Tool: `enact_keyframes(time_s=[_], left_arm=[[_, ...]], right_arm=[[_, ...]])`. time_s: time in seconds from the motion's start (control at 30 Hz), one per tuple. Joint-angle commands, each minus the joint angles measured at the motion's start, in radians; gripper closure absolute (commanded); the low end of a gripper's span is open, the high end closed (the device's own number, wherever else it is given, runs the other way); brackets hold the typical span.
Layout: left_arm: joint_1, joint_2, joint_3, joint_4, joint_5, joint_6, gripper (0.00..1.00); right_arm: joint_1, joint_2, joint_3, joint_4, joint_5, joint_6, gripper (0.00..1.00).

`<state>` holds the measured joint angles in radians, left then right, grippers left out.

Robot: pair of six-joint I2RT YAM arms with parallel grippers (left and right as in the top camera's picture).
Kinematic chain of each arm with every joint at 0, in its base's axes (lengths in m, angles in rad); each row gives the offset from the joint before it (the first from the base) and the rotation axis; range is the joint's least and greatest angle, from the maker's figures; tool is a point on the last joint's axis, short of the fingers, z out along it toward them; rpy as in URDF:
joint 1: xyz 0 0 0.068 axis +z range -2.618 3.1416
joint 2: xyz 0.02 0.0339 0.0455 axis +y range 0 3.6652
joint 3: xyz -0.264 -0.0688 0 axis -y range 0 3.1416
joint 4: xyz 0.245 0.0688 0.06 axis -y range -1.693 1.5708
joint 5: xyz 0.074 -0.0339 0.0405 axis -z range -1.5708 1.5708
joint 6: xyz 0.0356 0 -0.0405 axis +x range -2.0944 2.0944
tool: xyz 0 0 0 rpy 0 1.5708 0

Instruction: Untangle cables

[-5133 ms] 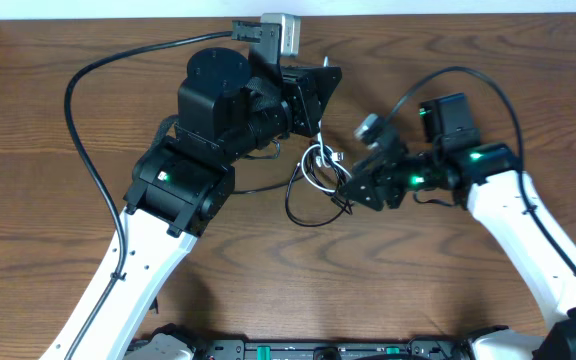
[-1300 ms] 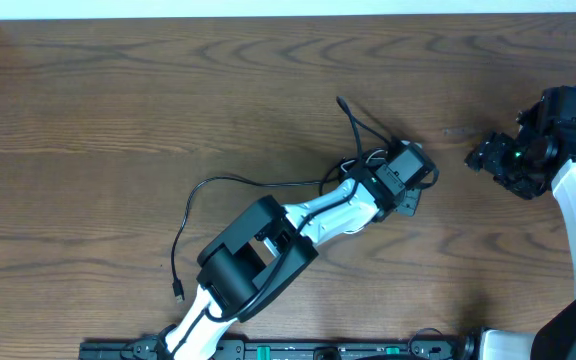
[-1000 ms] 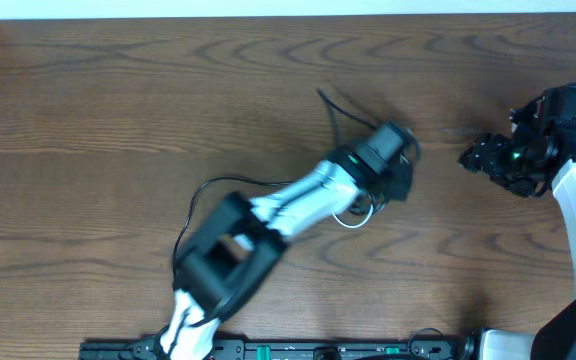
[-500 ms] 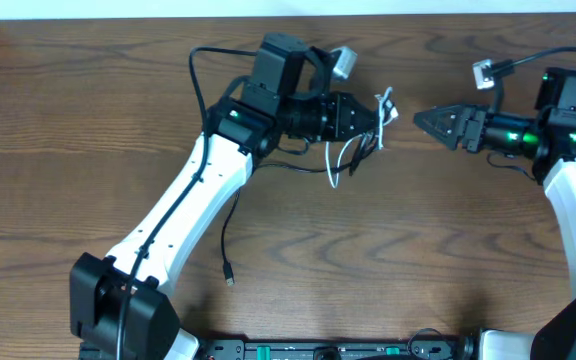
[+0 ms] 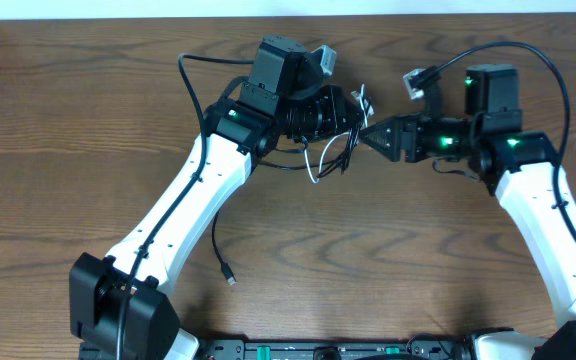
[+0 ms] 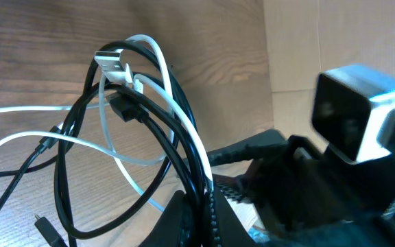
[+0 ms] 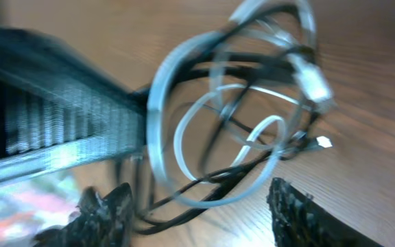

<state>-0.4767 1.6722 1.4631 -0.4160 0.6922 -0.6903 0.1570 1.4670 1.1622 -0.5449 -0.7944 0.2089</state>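
Toward the far edge of the wooden table [image 5: 88,90], between the two arms, the cables [image 5: 333,155] sit as one knotted bunch at the tip of the left gripper [image 5: 353,112]. From the left wrist view, that gripper [image 6: 196,206] has its jaws closed on several strands of the bunch, which rise out of the pinch and fan into overlapping loops above the wood. The white cable [image 6: 182,123] arcs over the top and ends in a pale plug [image 6: 112,60], while the black cable [image 6: 65,134] rings around it in wider loops, one dark plug [image 6: 123,108] lying just below the pale one. Both cords cross each other several times, so they are plainly not separated. Seen from overhead, a thin black strand leaves the bunch, runs back under the left arm and ends in a small plug [image 5: 230,279] lying flat on the table near the front. Whether the lowest loops touch the wood cannot be told. Facing the bunch from the other side, the right gripper [image 5: 370,135] points straight at it, its tip just beside the loops. The right wrist view is blurred, yet it shows this gripper [image 7: 201,189] spread wide, with its dark fingers [image 7: 105,216] at the lower corners and the tangle of white and black rings framed between them, gripping nothing.
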Motion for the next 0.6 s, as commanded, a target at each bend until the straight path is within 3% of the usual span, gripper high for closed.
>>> enact_keyframes(time_s=[0.0, 0.2, 0.27, 0.33, 0.43, 0.47, 0.57], left_arm=[[0.002, 0.000, 0.005, 0.000, -0.016, -0.049, 0.92], [0.002, 0.000, 0.005, -0.021, 0.011, -0.049, 0.93], [0.002, 0.000, 0.005, -0.037, 0.014, -0.049, 0.93], [0.002, 0.000, 0.005, -0.041, 0.033, -0.049, 0.93], [0.002, 0.000, 0.005, -0.044, 0.041, -0.049, 0.92], [0.002, 0.000, 0.005, -0.044, 0.041, -0.049, 0.93], [0.003, 0.000, 0.005, -0.043, 0.068, -0.049, 0.93]], right_arm=[[0.052, -0.014, 0.010, -0.008, 0.255, 0.077, 0.43], [0.087, -0.013, 0.010, 0.057, 0.397, 0.111, 0.44], [0.086, -0.005, 0.010, 0.080, 0.457, 0.142, 0.49], [0.085, 0.004, 0.010, 0.103, 0.467, 0.143, 0.60], [0.086, 0.009, 0.010, 0.124, 0.463, 0.142, 0.63], [0.086, 0.011, 0.010, 0.124, 0.463, 0.142, 0.67], [0.086, 0.024, 0.010, 0.118, 0.468, 0.143, 0.93]])
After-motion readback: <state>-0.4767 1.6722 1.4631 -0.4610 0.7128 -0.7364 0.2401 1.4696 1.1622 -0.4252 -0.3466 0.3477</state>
